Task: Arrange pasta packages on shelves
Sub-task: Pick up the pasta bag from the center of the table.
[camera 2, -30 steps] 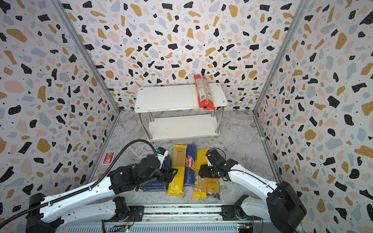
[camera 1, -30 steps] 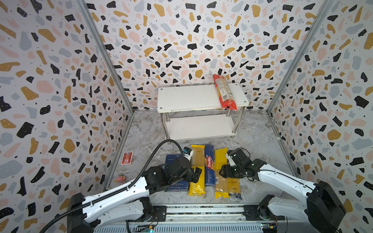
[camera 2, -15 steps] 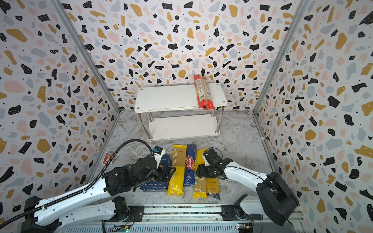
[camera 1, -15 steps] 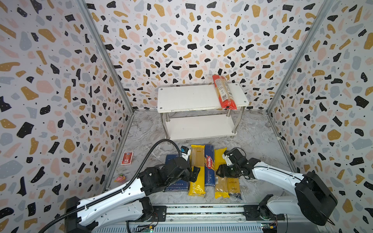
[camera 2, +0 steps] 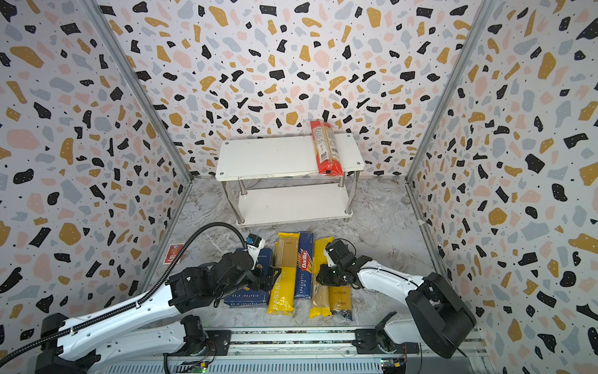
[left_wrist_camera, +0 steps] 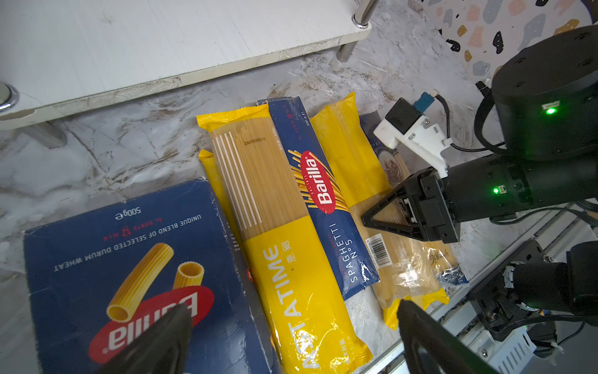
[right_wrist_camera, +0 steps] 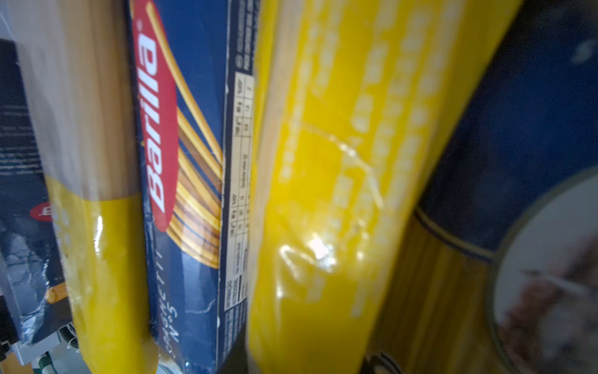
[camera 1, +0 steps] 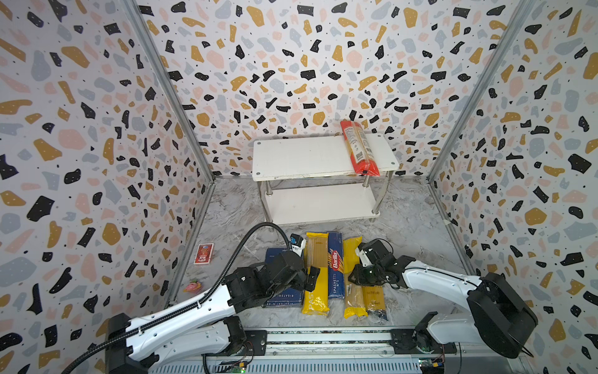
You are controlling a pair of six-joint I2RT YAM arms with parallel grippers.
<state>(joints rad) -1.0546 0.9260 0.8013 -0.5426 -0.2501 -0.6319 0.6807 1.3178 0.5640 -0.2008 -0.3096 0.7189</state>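
- Six of the seven pasta packages point(camera 1: 335, 265) are laid side by side on the marble floor point(camera 1: 404, 226), just in front of the shelves point(camera 1: 301, 158) and lengthwise toward them, presumably so that each can be taken from above. They are the wide Barilla box point(left_wrist_camera: 129, 259), the Pastatime bag point(left_wrist_camera: 284, 259), a second yellow bag point(left_wrist_camera: 212, 175) half hidden beneath it, the narrow Barilla box point(left_wrist_camera: 320, 200), a third yellow bag point(left_wrist_camera: 349, 155) and the blue-topped bag point(camera 1: 374, 299).
- The red-orange bag point(camera 1: 358, 147) is already set front to back at the right end of the top board, so room is kept beside it.
- The right gripper point(left_wrist_camera: 365, 221) is lowered onto the third yellow bag, close to the narrow Barilla box. Whether the bag is clamped cannot be told.
- The left gripper point(left_wrist_camera: 291, 307) is held wide open and empty above the Pastatime bag, apparently in waiting.
- Compared with a second earlier, the right gripper is found slightly lower and nearer the narrow Barilla box, and its arm is drawn inward. The left gripper and all packs are hardly changed.
- The small red card pack point(camera 1: 204, 253) and the pink object point(camera 1: 193, 286) are left aside.
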